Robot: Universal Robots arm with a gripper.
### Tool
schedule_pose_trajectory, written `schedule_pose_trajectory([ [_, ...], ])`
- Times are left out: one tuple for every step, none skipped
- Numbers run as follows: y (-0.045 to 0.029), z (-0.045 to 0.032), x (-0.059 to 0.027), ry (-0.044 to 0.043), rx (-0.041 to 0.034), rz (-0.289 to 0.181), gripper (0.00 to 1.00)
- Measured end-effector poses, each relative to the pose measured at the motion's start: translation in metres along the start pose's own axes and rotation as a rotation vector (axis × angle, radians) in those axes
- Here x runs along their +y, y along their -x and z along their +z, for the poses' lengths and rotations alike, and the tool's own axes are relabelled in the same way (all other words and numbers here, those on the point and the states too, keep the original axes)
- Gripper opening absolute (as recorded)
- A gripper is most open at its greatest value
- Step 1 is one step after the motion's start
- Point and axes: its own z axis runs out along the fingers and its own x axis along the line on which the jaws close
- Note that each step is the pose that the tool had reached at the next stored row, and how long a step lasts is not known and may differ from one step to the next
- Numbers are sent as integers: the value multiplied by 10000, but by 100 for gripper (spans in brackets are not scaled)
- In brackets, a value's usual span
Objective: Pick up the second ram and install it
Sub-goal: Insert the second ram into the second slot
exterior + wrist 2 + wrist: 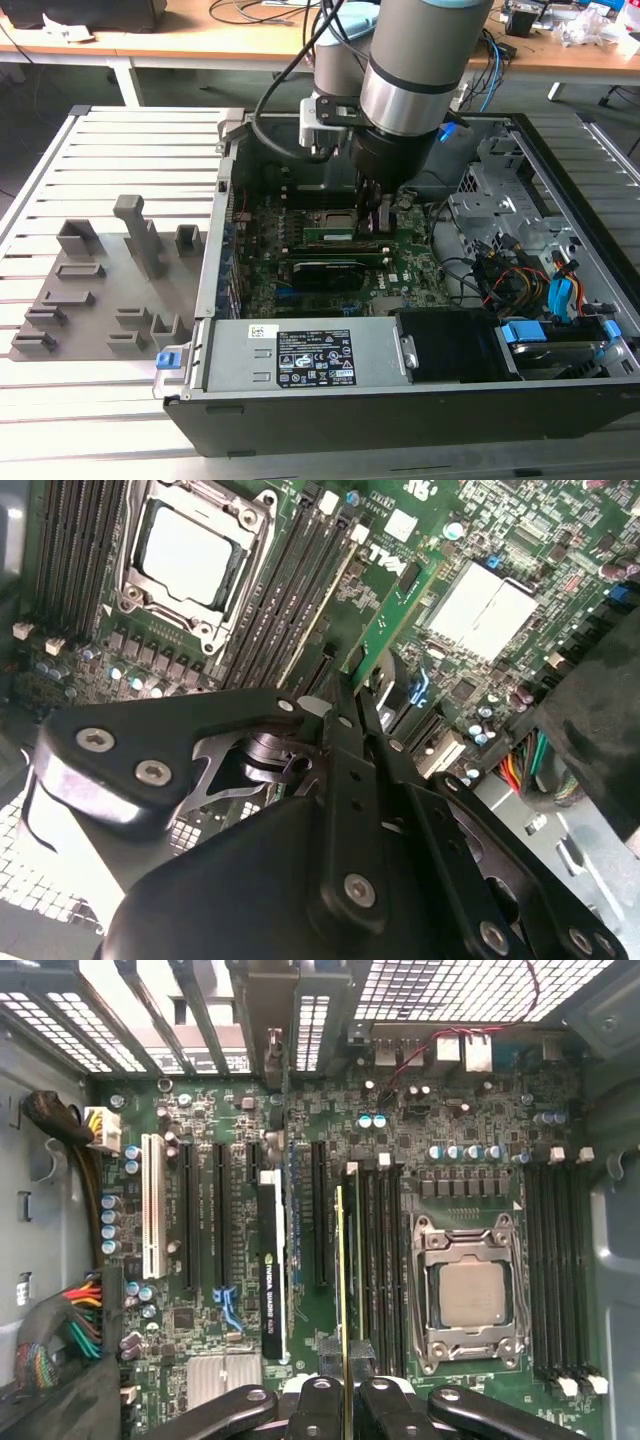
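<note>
The second ram (341, 1260) is a narrow green stick standing on edge over the memory slot farthest from the CPU socket (470, 1295) in the bank beside it. My gripper (345, 1385) is shut on one end of it. In the second wrist view the ram (400, 610) reaches out from the gripper (358, 685) along the dark slots. In the exterior view the gripper (372, 222) is deep inside the open computer case, with the ram (328, 236) standing on edge over the motherboard (400, 270). I cannot tell whether the stick is seated in the slot.
A black graphics card (270, 1260) stands a few slots from the ram. The power supply (300, 355) and coloured cables (530, 280) crowd the case's front and the exterior view's right. Grey holder blocks (100, 290) sit on the slatted table at the exterior view's left.
</note>
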Motion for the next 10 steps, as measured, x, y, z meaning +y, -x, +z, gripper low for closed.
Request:
schedule_pose_trajectory([
  [6, 8, 11, 1, -1, -1, 14],
  [18, 17, 29, 1, 1, -1, 14],
  [34, 27, 43, 1, 0, 0, 14],
  [58, 35, 48, 2, -1, 0, 14],
  [92, 49, 52, 1, -8, -1, 14],
  [149, 80, 56, 2, -16, 0, 14],
  [168, 109, 57, 2, -17, -1, 14],
  [191, 163, 58, 1, -17, -1, 14],
  [198, 198, 79, 2, -16, -2, 14],
  [213, 253, 107, 2, -17, 2, 14],
])
